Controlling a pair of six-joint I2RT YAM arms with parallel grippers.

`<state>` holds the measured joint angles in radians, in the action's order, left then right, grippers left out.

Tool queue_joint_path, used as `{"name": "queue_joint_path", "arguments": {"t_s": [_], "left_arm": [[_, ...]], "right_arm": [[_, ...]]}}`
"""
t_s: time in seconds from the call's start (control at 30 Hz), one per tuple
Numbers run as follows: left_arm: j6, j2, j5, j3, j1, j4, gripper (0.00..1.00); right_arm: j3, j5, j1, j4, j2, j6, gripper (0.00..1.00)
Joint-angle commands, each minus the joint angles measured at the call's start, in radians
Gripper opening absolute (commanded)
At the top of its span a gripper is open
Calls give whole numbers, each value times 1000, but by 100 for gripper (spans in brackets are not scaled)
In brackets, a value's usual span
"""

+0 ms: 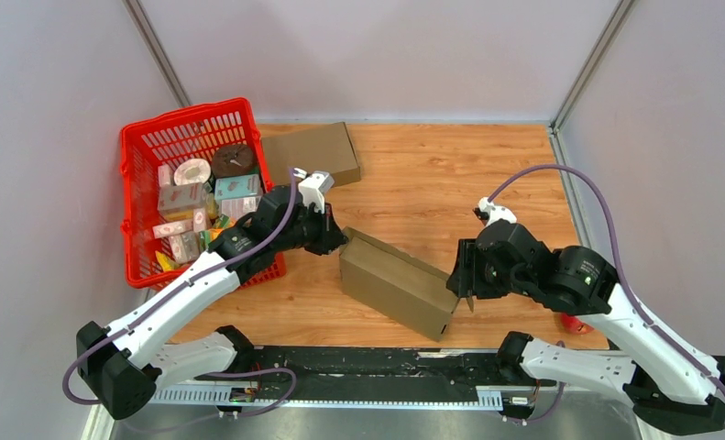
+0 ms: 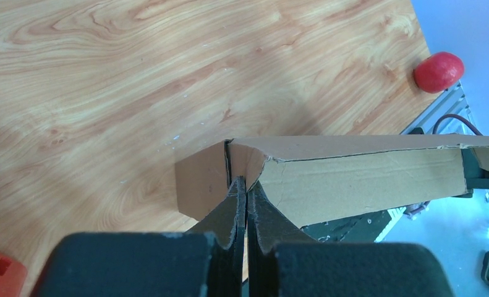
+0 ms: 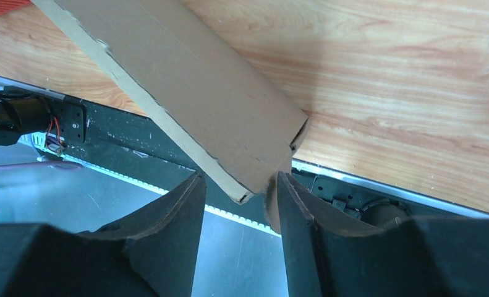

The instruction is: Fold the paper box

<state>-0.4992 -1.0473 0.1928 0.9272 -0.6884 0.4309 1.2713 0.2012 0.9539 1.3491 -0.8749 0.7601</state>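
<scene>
One brown cardboard box [image 1: 398, 284] lay slantwise on the wooden table [image 1: 450, 174], its near corner just short of the front edge. The left gripper [image 2: 246, 185] jaws were pinched together on the far end flap. The right gripper [image 3: 240, 180] jaws stood apart astride the near corner, unclamped. Step judged: closing the ends. Next move requires the right jaws to seize that corner flap while the left steadies.

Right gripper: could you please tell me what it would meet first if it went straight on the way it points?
The cardboard box: its corner lies between the right gripper's open fingers, so that corner would likely be met at once; depth is hard to judge.
</scene>
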Motion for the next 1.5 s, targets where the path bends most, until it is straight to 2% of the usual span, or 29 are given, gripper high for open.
{"name": "queue_joint_path", "arguments": {"t_s": [0.0,0.13,0.2,0.27,0.37,0.5,0.57,0.77,0.93,1.07,1.17,1.27,1.4,1.47], "left_arm": [[16,-16,-26,9,-10,115,0],[10,-17,-29,7,-14,109,0],[8,-17,-30,7,-19,108,0],[8,-20,-36,7,-25,109,0],[5,-23,-39,4,-33,103,0],[1,-36,-47,9,-46,101,0],[1,-34,-53,9,-54,100,0],[-1,-30,-59,1,-60,103,0],[-6,-23,-61,-4,-63,95,0],[-10,-25,-58,-5,-69,89,0],[-12,-28,-56,-10,-72,83,0],[-10,-26,-55,-11,-76,83,0],[-7,-17,-62,-14,-76,88,0],[-9,-16,-64,-17,-76,82,0]], "right_arm": [[-47,-13,-3,177,71,74,47],[-108,-39,-1,167,88,82,42],[-110,-31,-1,163,86,88,31],[-109,-32,-1,166,85,91,29],[-110,-45,-3,165,83,100,20],[-115,-51,-3,137,93,139,3],[-119,-49,-3,125,102,157,0],[-135,-11,-3,107,129,268,0],[-141,-14,-3,78,120,281,2],[-153,-23,-1,88,82,285,18],[-151,-34,-3,85,60,297,23],[-139,-34,-3,88,71,283,35],[-98,-22,-1,177,92,278,36],[-112,-39,-1,167,114,286,30]]}}
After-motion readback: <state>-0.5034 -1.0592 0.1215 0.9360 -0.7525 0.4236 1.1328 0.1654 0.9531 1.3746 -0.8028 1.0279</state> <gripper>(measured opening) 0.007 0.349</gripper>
